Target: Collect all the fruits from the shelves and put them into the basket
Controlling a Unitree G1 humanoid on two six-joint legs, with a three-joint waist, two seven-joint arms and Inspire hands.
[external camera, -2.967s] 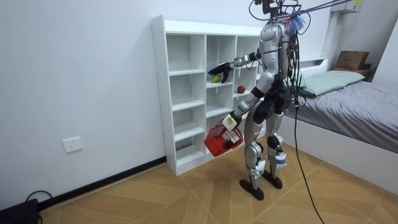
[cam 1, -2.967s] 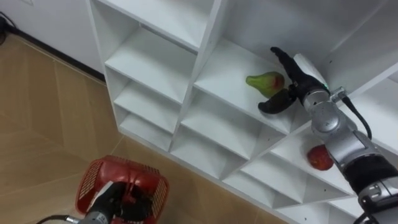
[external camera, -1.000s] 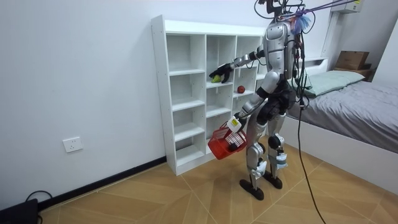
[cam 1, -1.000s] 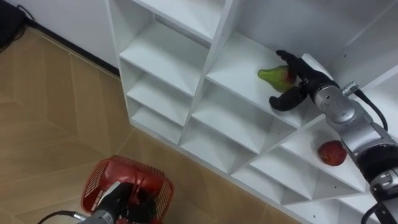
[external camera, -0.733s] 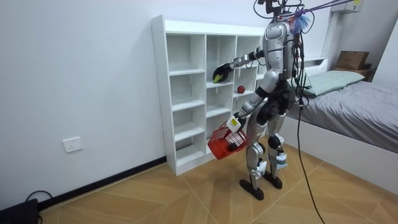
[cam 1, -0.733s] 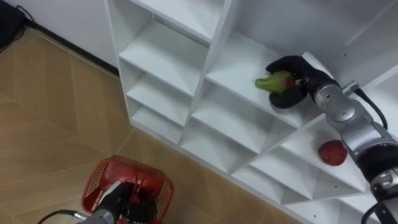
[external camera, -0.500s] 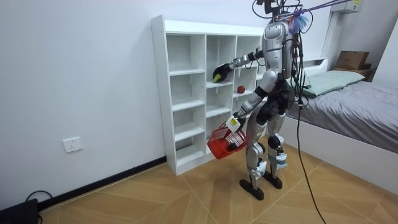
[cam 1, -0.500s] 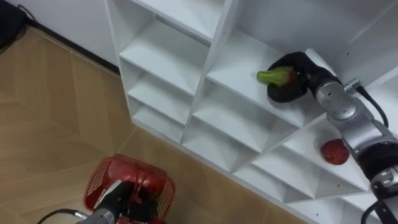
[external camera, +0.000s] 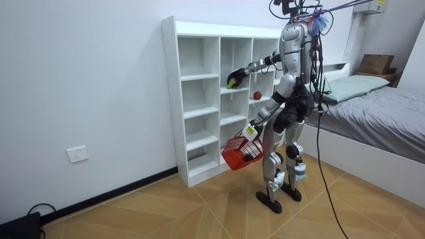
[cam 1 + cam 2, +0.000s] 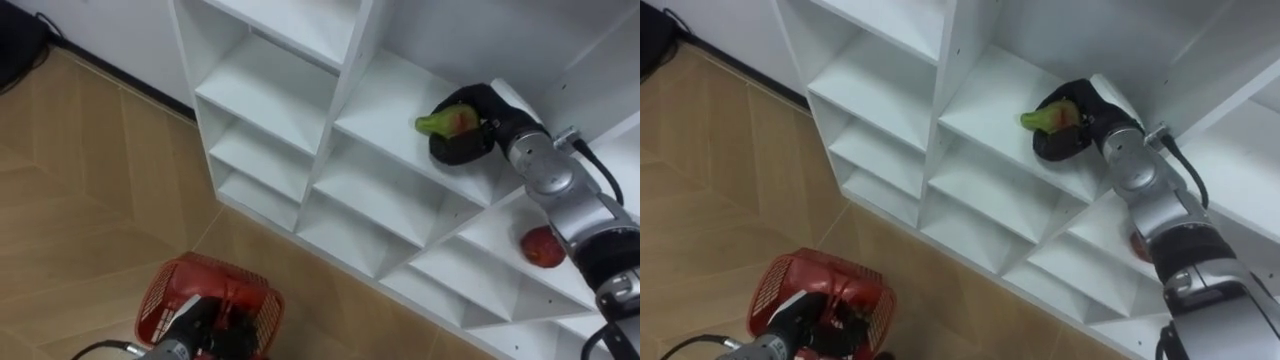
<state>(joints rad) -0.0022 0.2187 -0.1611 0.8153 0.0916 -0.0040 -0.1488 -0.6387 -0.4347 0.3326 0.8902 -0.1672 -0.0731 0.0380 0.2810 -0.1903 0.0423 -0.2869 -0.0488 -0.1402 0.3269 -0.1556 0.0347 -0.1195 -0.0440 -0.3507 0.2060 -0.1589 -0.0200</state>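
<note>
Green pear (image 10: 443,122) inside right robot hand (image 10: 470,135)

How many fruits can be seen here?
2. A green pear on the shelf, gripped by the right hand; a red apple lower right of it, untouched. The basket may hide more.

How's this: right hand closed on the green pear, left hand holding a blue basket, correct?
No: the left eye view shows the basket is red. The right hand is closed on the green pear and the left hand holds the basket.
</note>
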